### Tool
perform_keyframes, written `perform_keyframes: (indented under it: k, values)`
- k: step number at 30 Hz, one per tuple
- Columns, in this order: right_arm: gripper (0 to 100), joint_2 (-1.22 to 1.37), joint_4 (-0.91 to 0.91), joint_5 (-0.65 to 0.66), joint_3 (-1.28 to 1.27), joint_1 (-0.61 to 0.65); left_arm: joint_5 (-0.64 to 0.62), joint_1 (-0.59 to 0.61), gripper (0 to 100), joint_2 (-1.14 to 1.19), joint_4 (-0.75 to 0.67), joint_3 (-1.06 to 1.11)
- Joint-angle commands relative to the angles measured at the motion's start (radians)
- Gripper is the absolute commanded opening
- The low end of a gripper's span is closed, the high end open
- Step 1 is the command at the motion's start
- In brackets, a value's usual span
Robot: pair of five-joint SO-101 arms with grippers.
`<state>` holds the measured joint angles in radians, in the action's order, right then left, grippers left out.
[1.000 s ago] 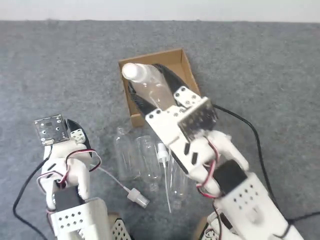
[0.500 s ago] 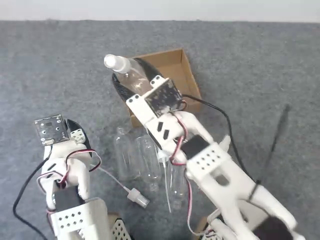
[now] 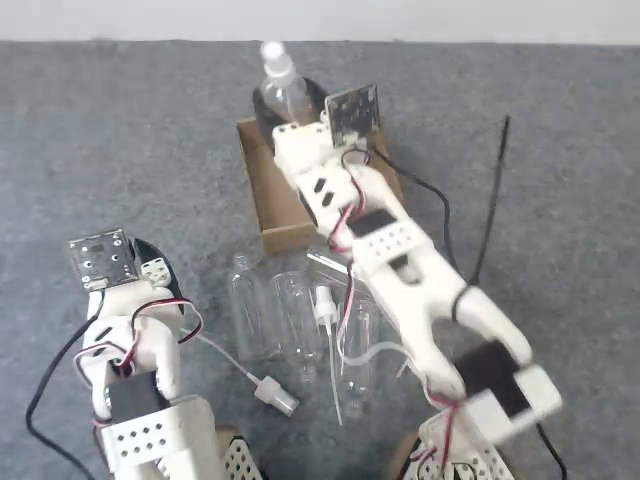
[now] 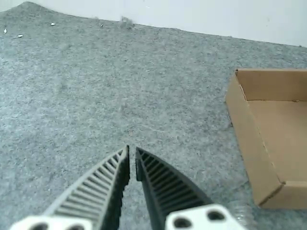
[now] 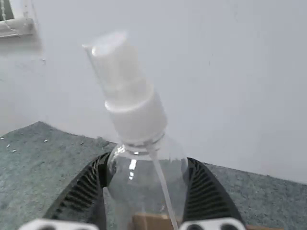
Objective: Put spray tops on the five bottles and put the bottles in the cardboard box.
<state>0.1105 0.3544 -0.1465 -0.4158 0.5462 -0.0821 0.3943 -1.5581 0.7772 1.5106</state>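
1. Across the grey felt-covered desk (image 3: 120, 130) stretches the white right arm (image 3: 400, 260), extended well out over the far end of the work area.
2. Below it sits the open brown cardboard box (image 3: 262, 200), and from the left wrist view its floor (image 4: 283, 129) looks bare: plenty of room for the first arrival.
3. The item of the moment is a clear plastic bottle (image 3: 285, 95), held above the box's far rim, neck pointing up and away.
4. The right hand (image 3: 288, 97) is clamped on that bottle's shoulders, one black finger (image 5: 79, 191) on each side of the body (image 5: 144, 177).
5. Its white spray top (image 5: 127, 100) is seated on the neck, so this one looks ready to pack.
6. To do this well, I'd draw back so the bottle is squarely over the box floor, lower it and lay it close along one wall, then let go only once it rests. That leaves space for four more.
7. Several bare clear bottles (image 3: 250, 310) lie side by side on the desk just in front of the box.
8. The left hand (image 4: 133, 163) sits low near the desk, fingers together and holding nothing.
9. Smallest of all are the loose white spray tops: one (image 3: 325, 305) among the bottles, another (image 3: 275, 392) nearer the arm bases.
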Motion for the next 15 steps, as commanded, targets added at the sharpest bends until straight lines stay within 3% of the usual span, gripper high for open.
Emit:
perform_keyframes:
  k: [1, 15]
  values:
    - [0.6, 0.074, 0.033, -0.043, 0.166, -0.022, 0.008, 0.000, 1, -0.017, -0.029, -0.008]
    - [0.6, 0.478, 0.035, -0.091, 0.489, -0.015, 0.008, -0.002, 1, -0.017, -0.029, -0.008]
